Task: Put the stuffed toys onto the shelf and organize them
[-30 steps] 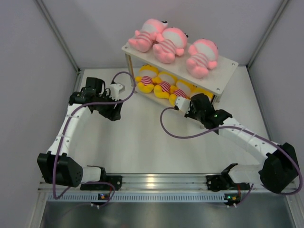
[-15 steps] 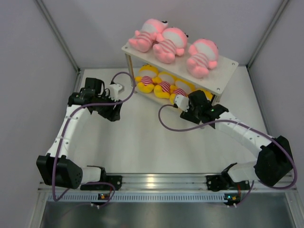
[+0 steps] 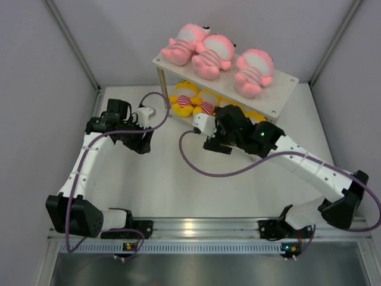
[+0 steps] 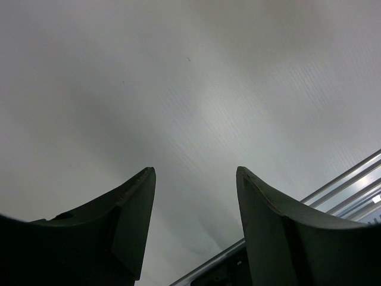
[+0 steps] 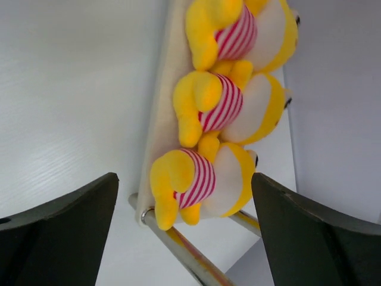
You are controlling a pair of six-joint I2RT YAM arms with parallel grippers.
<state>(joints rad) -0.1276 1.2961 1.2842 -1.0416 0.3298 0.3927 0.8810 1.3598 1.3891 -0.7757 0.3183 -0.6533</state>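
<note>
Three pink round-headed plush toys [image 3: 213,55] in striped shirts lie on the top board of the white two-tier shelf [image 3: 286,89] with thin silver metal legs. Four yellow striped-shirt plush toys [image 5: 232,107] line its lower tier. The left gripper [image 4: 193,173] and right gripper [image 5: 184,177] both have their fingers spread apart, holding nothing.

Left tool [image 4: 194,173], fingers [image 4: 119,226] apart, before a pale surface [image 4: 178,83]; metal rail [image 4: 351,182] lower right.

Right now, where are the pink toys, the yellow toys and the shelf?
pink toys [image 3: 250,74]: top view, rightmost one's striped shirt.
yellow toys [image 5: 194,179]: right wrist view, lowest one's striped shirt.
shelf [image 3: 283,88]: top view, top board.
</note>
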